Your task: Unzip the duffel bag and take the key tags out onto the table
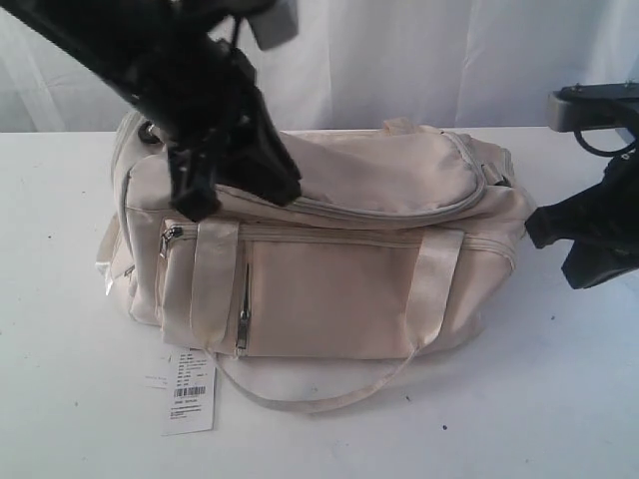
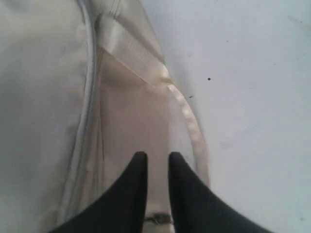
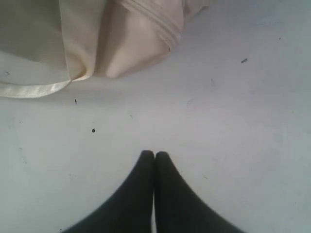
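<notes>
Black and smooth, tapering to blunt rounded tips, the two fingers of the left claw (image 2: 156,160) stand a narrow gap apart, with nothing seen between the tips. They point at the front face of the large cream fabric duffel bag (image 1: 339,289), close to its soft, faintly creased cloth. Near them a satiny, ribbed webbing handle (image 2: 131,48) of the same cream crosses the panel, and a thin grey-piped seam (image 2: 89,73) curves along the edge of the top flap. The flap lies shut, so the inside is hidden. Small metal zip pulls (image 1: 243,329) hang on the front pocket, and a white paper hang tag (image 1: 190,389) with a barcode lies flat by the bag's front left corner. The bag sits slumped in the middle of the wide white worktop (image 1: 519,399), which is matt and flecked with small dark specks. The left arm (image 1: 150,60) slants in from the upper left and bends steeply down over the bag just left of its middle. The right claw (image 3: 154,156) has its black fingers pressed together, empty, above bare worktop just off the bag's right end, where the right arm (image 1: 599,230) hangs clear of the fabric.
</notes>
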### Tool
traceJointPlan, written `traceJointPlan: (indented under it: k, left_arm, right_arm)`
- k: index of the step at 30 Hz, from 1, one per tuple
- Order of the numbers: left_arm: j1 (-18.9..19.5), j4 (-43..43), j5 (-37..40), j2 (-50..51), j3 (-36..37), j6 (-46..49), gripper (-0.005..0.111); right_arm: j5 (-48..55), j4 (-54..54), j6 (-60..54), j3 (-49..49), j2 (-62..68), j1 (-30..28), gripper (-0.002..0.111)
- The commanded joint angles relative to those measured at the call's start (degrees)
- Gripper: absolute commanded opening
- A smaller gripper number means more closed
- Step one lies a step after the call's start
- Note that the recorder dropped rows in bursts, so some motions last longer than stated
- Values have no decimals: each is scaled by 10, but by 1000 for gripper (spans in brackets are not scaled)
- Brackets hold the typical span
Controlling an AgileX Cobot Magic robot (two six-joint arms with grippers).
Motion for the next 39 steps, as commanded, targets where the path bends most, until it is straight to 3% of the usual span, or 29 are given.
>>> traceJointPlan:
  k: [1,5,9,15,18,19,23,30,35,39]
  left_arm:
    - [-43,43,-89,44,-2,54,59]
    - [-59,72,-153,86,0,54,82]
    - [-72,86,-189,120,0,54,82]
    - [-72,144,-197,152,0,-22,49]
    - [-72,158,-156,156,0,-118,17]
    - [-78,153,-91,156,-3,-140,0]
    - [-114,112,44,156,-3,-157,0]
    - [-180,31,119,156,-3,-199,0]
    - [-185,42,133,156,-3,-224,0]
    - [-185,46,132,156,-10,-224,26]
  right_arm:
    - [-6,-2,-7,-3,-16,1,0]
    - [-5,-2,-7,-3,-24,1,0]
    - [-2,-2,-7,-3,-25,1,0]
    - [-1,-2,-7,-3,-25,1,0]
    - [-3,-2,-7,-3,-25,1,0]
    - [-6,-2,-7,-3,-25,1,0]
    - [-10,-2,-7,-3,-25,1,0]
    - [-19,-2,-7,-3,-25,1,0]
    - [-48,13,-8,-3,-25,1,0]
    - [-98,22,-14,-3,-25,1,0]
